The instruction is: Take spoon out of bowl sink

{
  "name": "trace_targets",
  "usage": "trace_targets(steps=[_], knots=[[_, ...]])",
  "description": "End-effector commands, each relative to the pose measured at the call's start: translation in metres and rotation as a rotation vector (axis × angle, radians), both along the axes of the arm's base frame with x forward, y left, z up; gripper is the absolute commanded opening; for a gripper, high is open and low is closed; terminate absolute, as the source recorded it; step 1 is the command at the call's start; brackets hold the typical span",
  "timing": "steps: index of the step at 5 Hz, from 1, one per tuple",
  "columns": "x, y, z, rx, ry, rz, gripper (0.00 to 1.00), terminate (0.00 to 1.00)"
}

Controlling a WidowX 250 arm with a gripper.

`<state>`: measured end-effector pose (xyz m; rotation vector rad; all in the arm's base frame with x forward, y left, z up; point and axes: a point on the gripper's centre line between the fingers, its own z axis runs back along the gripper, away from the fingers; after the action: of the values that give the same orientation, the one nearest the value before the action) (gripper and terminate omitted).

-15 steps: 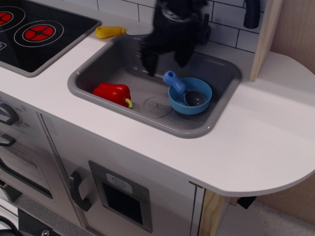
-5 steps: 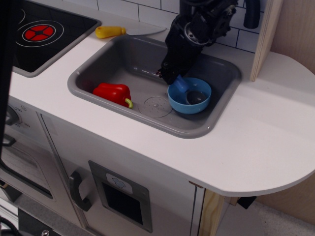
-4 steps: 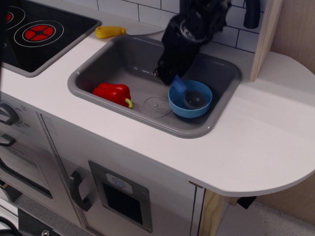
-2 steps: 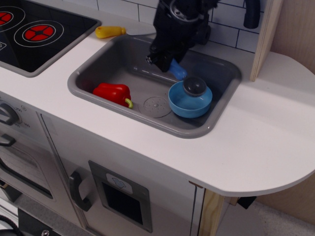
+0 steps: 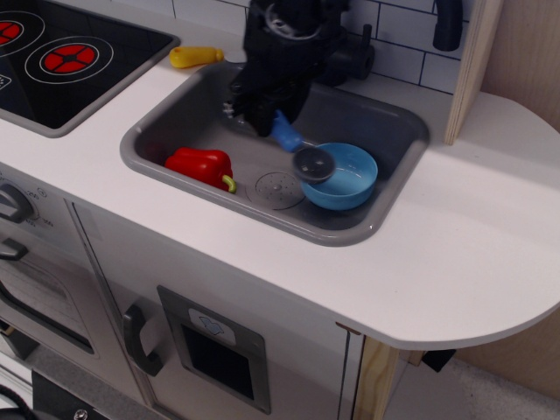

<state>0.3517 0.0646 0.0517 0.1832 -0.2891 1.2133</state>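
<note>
My black gripper [image 5: 267, 122] is shut on the blue handle of the spoon [image 5: 302, 150] and holds it in the air above the grey sink [image 5: 157, 131]. The spoon's round dark grey scoop hangs over the left rim of the light-blue bowl [image 5: 346, 179]. The bowl sits on the sink floor at the right and looks empty. The fingertips are partly blurred and hide most of the handle.
A red toy pepper [image 5: 201, 166] lies in the sink's left part, near the round drain mark [image 5: 278, 188]. A yellow-handled knife [image 5: 197, 57] lies on the white counter [image 5: 455, 245] behind the sink. A black stove top [image 5: 61, 52] is at the far left. A black faucet [image 5: 354, 48] stands behind the sink.
My gripper came down to the spoon handle in the bowl and shut on it. It has then lifted the spoon and carried it up and left, so the scoop has left the bowl's inside.
</note>
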Motion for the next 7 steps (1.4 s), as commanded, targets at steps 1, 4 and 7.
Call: trace_targets(steps=[1,4,7], knots=[[0.017,0.031,0.01,0.031,-0.049,-0.075,0.0,0.0],[0.03,0.027,-0.023,0.08,-0.016,-0.089,0.0,0.0],[0.035,0.032,-0.024,0.066,0.022,-0.042,1.0,0.0]])
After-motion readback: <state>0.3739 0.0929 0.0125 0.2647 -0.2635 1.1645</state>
